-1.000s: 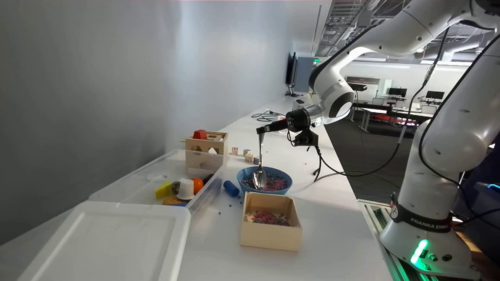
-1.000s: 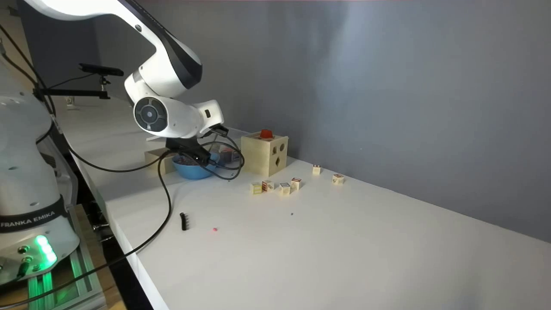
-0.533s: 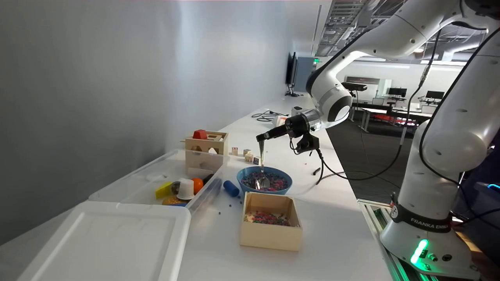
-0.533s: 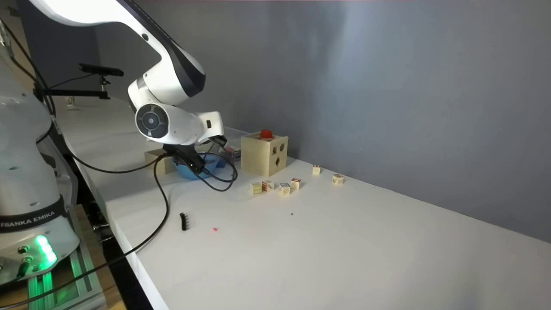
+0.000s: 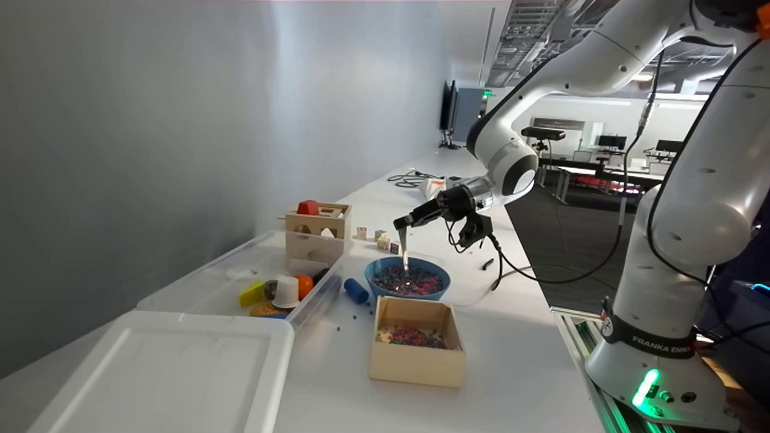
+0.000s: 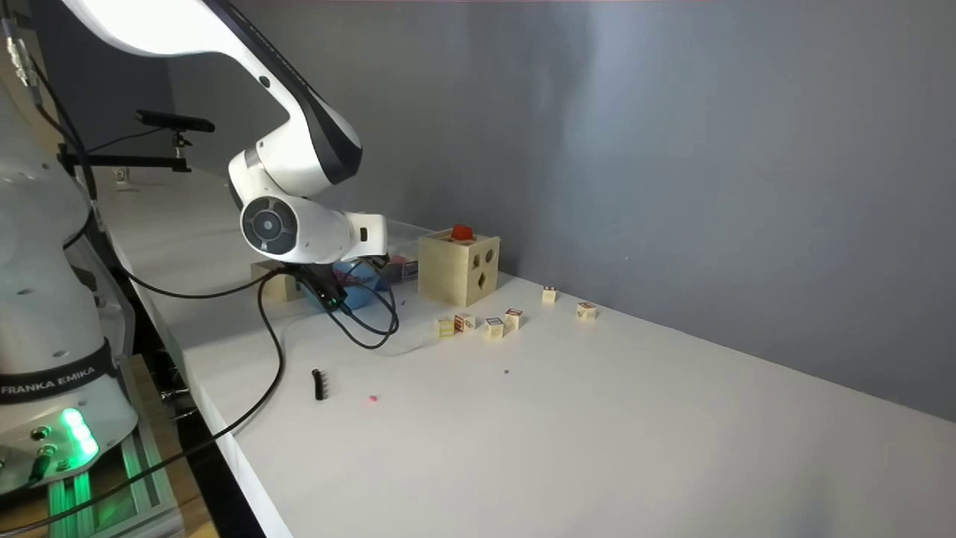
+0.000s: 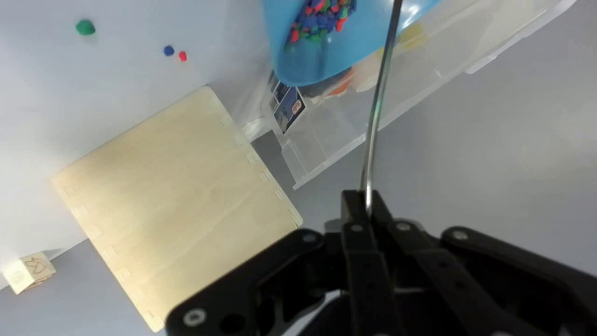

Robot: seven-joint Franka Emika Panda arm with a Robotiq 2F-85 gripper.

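Note:
My gripper (image 5: 400, 224) is shut on the handle of a metal spoon (image 5: 404, 246), which hangs down nearly upright. In the wrist view the gripper (image 7: 367, 199) pinches the spoon handle (image 7: 378, 100) between its fingertips. The spoon's lower end is in the blue bowl (image 5: 428, 265), sunk among small coloured pieces (image 5: 424, 284), so its scoop is mostly hidden. The blue bowl shows in part in the wrist view (image 7: 303, 65); in an exterior view the arm partly covers the bowl (image 6: 360, 297). A wooden box (image 5: 418, 364) with more small pieces stands beside the bowl.
A wooden shape-sorter cube (image 6: 455, 273) stands by the wall. A clear bin (image 7: 326, 144) with toys, a white lid (image 5: 168, 373) and a blue cylinder (image 5: 356, 290) are near the bowl. Letter blocks (image 6: 494, 327), a black comb-like piece (image 6: 319, 384) and the arm's cable (image 6: 278, 359) are on the table side.
The gripper has moved down with the spoon. The spoon's scoop, visible above the pieces a second ago, is now sunk into them. The bowl and box have not moved.

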